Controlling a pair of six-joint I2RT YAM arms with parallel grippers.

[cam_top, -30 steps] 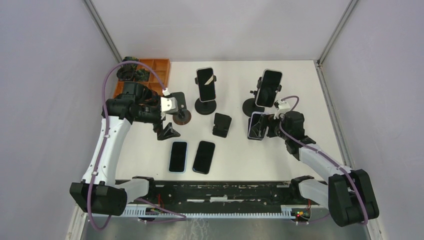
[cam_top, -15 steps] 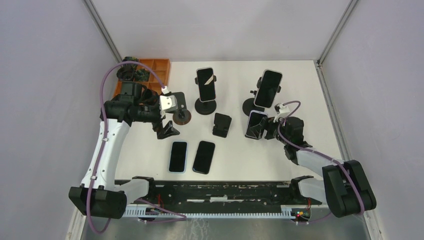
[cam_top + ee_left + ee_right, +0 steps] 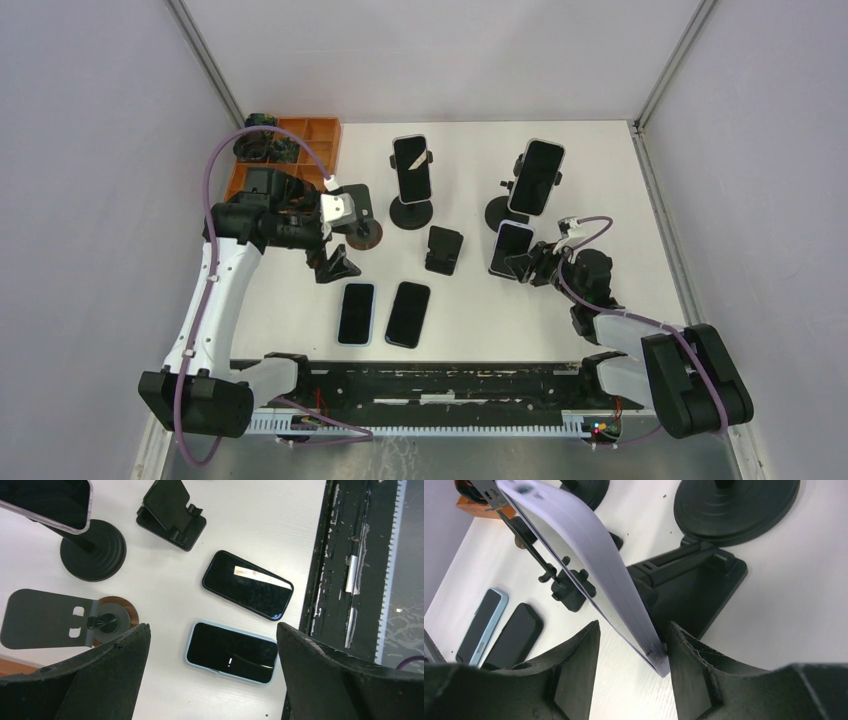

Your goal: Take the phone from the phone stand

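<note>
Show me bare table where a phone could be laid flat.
Widest: the near strip between the black flat phone and the right arm. Also the gap between the middle clamped phone and the far-right phone, and the strip to its right. Crowded around the folding stand.

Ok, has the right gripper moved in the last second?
Yes. The right gripper has drawn back toward the table's near edge, away from the round-base phone stand behind it.

White table (image 3: 470, 300) w/ 2 flat phones (image 3: 356, 313), phone stands (image 3: 443, 250), orange tray (image 3: 315, 135).
</note>
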